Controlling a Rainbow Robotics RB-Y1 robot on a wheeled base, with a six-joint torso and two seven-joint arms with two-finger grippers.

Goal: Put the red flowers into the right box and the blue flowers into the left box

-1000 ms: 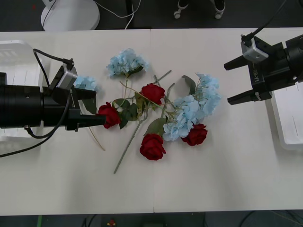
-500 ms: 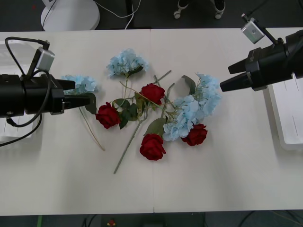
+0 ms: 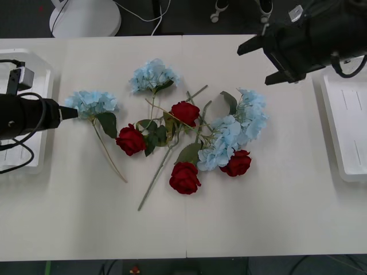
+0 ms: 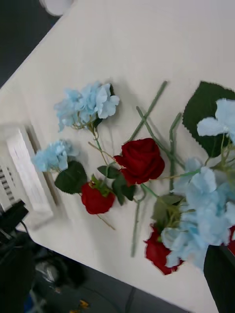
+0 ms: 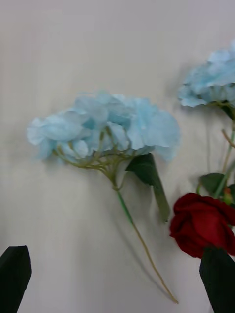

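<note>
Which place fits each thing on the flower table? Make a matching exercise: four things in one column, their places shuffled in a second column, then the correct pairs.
Things
1. left claw
2. right claw
3. right box
4. left box

Places
A. at the table's right edge, nothing in it
B. over the table's far side, above the big blue flowers
C. at the table's left edge, under the left arm
D. beside the lone blue cluster at the left of the pile

Pairs: 1-D, 2-B, 3-A, 4-C
</note>
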